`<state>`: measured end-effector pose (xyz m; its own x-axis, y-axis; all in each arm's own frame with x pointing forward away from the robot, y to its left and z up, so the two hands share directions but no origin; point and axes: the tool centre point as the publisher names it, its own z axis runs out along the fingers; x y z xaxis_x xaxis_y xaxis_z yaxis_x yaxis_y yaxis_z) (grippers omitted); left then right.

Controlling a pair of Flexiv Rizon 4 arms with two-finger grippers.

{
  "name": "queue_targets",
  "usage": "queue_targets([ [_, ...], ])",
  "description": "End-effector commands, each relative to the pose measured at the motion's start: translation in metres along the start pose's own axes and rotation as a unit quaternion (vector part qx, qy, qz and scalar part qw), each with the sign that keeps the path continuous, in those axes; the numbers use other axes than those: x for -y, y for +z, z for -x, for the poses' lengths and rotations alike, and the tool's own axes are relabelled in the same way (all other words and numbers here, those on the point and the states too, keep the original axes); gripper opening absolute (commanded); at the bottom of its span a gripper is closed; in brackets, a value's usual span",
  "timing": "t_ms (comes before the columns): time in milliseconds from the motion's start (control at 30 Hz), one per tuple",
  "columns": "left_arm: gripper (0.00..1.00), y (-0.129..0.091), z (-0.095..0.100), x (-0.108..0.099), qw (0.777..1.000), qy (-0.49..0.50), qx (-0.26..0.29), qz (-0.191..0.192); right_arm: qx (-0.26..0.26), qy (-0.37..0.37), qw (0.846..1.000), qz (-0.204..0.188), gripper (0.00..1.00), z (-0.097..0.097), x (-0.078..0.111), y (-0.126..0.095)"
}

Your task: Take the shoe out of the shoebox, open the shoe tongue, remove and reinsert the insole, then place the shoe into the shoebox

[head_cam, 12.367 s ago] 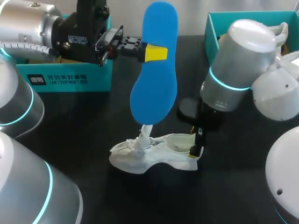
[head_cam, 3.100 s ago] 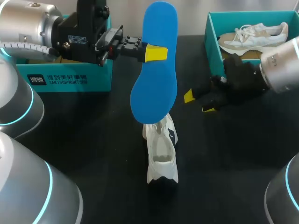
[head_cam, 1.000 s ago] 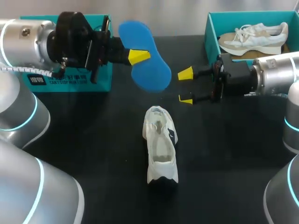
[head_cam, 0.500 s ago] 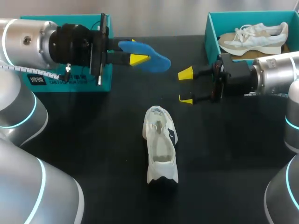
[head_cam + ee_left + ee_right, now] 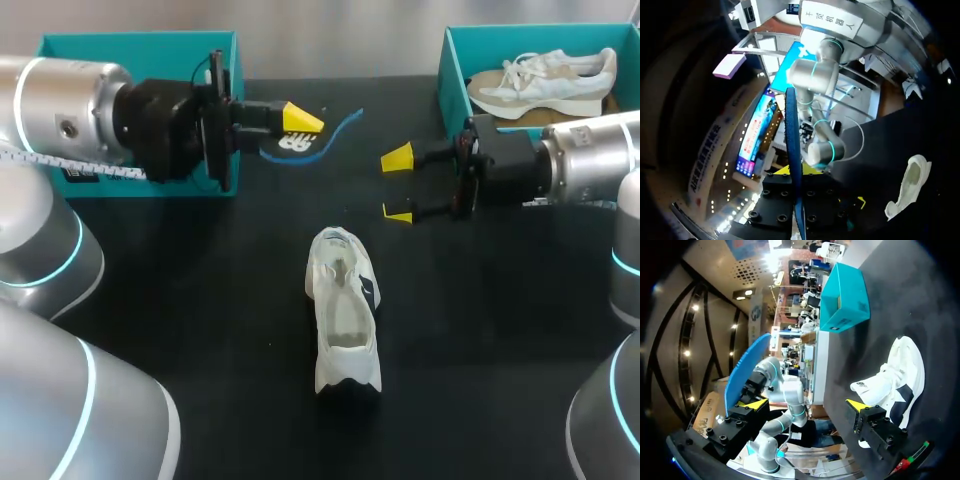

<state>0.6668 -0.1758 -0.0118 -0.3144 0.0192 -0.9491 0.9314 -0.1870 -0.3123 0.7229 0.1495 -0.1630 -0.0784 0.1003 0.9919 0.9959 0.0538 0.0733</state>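
Head view: left jaws clenched on the flat blue insole (image 5: 290, 146), pinching it top and bottom near one end. The insole lies roughly level with its black face up. Its free end sticks out ahead of the left jaws toward the right jaws, up off the black counter (image 5: 200, 300), with a clear gap to the right jaws. Right jaws released, yellow tips wide apart, nothing between them, facing the left jaws. The white lace-up sneaker (image 5: 345, 310) stands upright on the counter, nearer the camera than both jaws and touching neither. It lies lengthwise, with one end toward the gap between the two sets of jaws. The open teal cardboard shoebox (image 5: 130, 45) sits behind the left jaws. A second teal shoebox (image 5: 455, 60) sits behind the right jaws and holds a white-and-beige second sneaker (image 5: 545, 80).

Left wrist view: the insole (image 5: 792, 150) shows as a thin blue strip clamped between the left jaws, running straight out ahead. The sneaker (image 5: 910, 185) is off to one side of the jaws on the counter, well apart. The right arm (image 5: 822, 150) is ahead, past the insole.

Right wrist view: right jaws spread and empty. The sneaker (image 5: 895, 375) lies ahead, just beyond one finger. The insole (image 5: 742, 372) is beyond the other finger, held by the left arm (image 5: 771, 371). The teal shoebox (image 5: 847, 300) is farther ahead, past the sneaker.
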Motion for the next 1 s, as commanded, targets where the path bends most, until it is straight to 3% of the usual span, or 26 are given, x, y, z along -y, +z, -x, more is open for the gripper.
queue_targets([
  [33, 0.0, 0.0, -0.004, 0.004, 0.986, 0.166, 0.009, 0.023, 0.001, 0.001, 1.0, 0.0, 1.0, 0.0, -0.001, 0.002],
  [200, 0.0, -0.005, -0.028, -0.01, 0.972, 0.228, 0.0, 0.056, 0.001, 0.001, 1.0, 0.0, 1.0, 0.0, -0.001, 0.002],
  [333, 0.0, -0.008, -0.047, -0.025, 0.97, 0.238, 0.019, 0.05, 0.001, 0.001, 1.0, 0.0, 1.0, 0.0, -0.001, 0.002],
  [467, 0.0, -0.012, -0.066, -0.041, 0.954, 0.295, -0.009, 0.057, 0.001, 0.001, 1.0, 0.0, 1.0, 0.0, -0.001, 0.002],
  [867, 0.0, -0.03, -0.091, -0.069, 0.931, 0.355, -0.026, 0.084, 0.001, 0.001, 1.0, 0.0, 1.0, 0.0, -0.001, 0.002],
  [1000, 0.0, -0.036, -0.095, -0.077, 0.935, 0.339, -0.025, 0.105, 0.001, 0.001, 1.0, 0.0, 1.0, 0.0, -0.001, 0.002],
])
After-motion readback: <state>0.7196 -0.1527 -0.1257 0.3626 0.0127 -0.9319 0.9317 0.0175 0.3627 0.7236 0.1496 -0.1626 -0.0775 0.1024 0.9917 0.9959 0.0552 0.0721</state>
